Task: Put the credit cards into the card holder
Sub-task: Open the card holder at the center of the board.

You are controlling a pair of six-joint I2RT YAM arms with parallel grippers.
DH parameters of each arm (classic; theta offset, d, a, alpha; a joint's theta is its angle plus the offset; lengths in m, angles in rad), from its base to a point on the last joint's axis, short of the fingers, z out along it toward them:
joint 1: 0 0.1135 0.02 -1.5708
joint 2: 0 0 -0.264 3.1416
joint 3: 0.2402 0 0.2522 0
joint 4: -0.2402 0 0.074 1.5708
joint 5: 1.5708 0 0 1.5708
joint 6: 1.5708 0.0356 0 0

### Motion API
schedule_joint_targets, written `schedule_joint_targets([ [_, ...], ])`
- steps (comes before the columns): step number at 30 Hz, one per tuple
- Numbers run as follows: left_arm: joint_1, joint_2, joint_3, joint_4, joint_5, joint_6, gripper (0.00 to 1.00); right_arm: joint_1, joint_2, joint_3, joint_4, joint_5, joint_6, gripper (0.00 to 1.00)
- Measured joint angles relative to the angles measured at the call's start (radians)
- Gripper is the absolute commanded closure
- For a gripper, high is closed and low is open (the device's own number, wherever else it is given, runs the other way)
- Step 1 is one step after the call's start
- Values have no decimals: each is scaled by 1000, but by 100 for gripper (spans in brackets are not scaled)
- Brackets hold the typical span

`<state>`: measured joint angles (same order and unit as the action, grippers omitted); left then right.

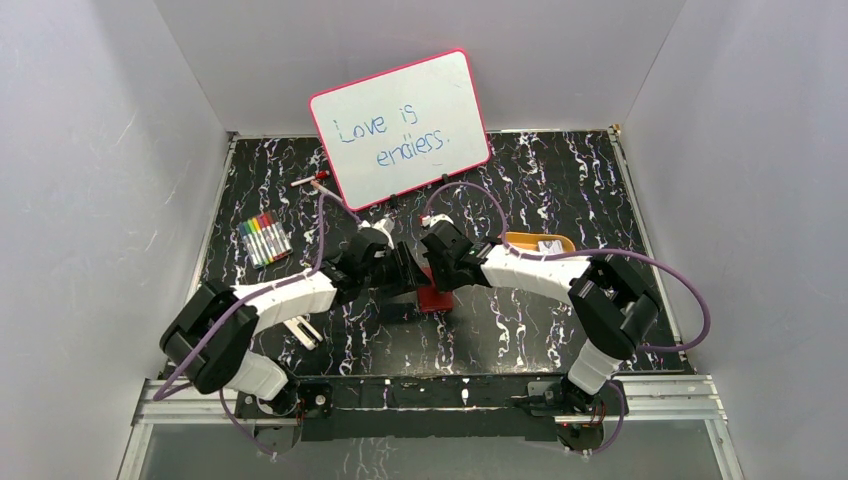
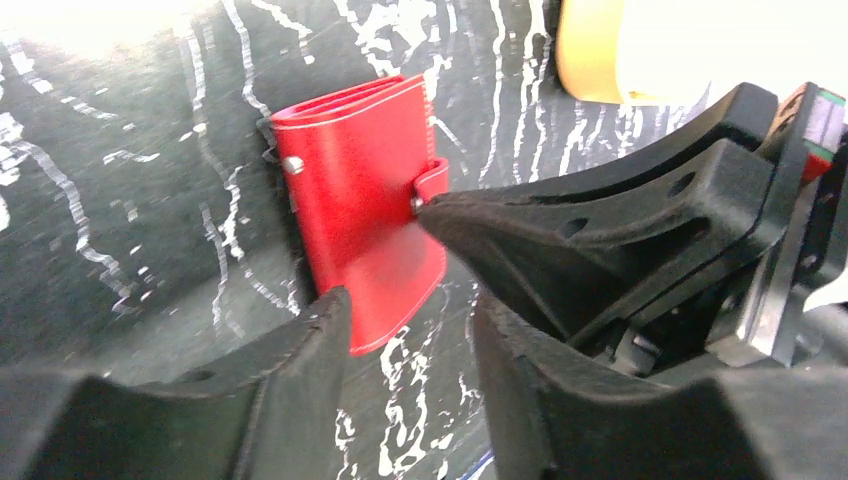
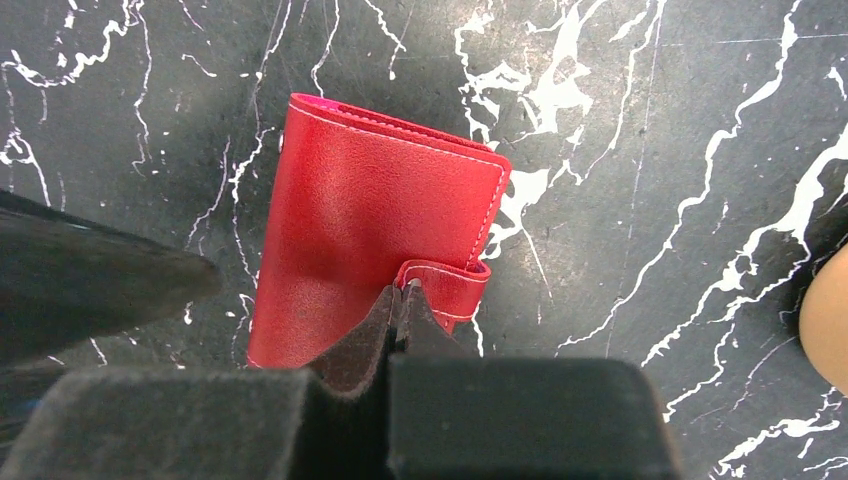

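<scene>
right hand (image 3: 400, 296) pinched at tab (image 3: 447, 290) | card holder (image 3: 370, 215) long axis near-far

The left gripper (image 2: 408, 312) is partly open and closing at the bottom of its wrist view; the right gripper (image 3: 402, 300) is pressed closed, low centre.

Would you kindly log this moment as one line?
card holder closed | right gripper shut at snap tab | left gripper open
</scene>
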<state>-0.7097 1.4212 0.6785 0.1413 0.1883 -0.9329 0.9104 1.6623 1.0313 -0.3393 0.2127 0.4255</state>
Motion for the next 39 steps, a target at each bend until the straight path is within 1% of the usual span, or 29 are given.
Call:
schedule_joint_targets([
  [6, -8, 80, -41, 191, 39, -82, 100, -2, -3, 0, 7, -14, 17, 100],
  [14, -8, 240, -42, 296, 60, -132, 100, -6, -3, 0, 8, -23, 19, 100],
  [23, -8, 270, -24, 303, 61, -148, 100, -16, -24, -4, -2, -21, 21, 100],
  [28, -9, 266, -25, 299, 52, -150, 100, -40, -103, -47, -1, -9, 24, 100],
  [32, -12, 255, -29, 295, 35, -143, 100, -92, -182, -117, 2, -24, 24, 100],
  [33, -13, 251, -31, 292, 34, -140, 99, -105, -195, -132, 3, -34, 24, 100],
  [35, -13, 246, -31, 286, 33, -136, 89, -121, -217, -158, 6, -53, 23, 100],
  [36, -13, 241, -31, 279, 33, -132, 82, -122, -227, -163, 4, -64, 23, 100],
  [38, -13, 227, -32, 270, 36, -122, 64, -122, -257, -165, 5, -88, 18, 100],
  [39, -13, 215, -32, 268, 39, -115, 57, -122, -278, -165, 7, -98, 15, 100],
])
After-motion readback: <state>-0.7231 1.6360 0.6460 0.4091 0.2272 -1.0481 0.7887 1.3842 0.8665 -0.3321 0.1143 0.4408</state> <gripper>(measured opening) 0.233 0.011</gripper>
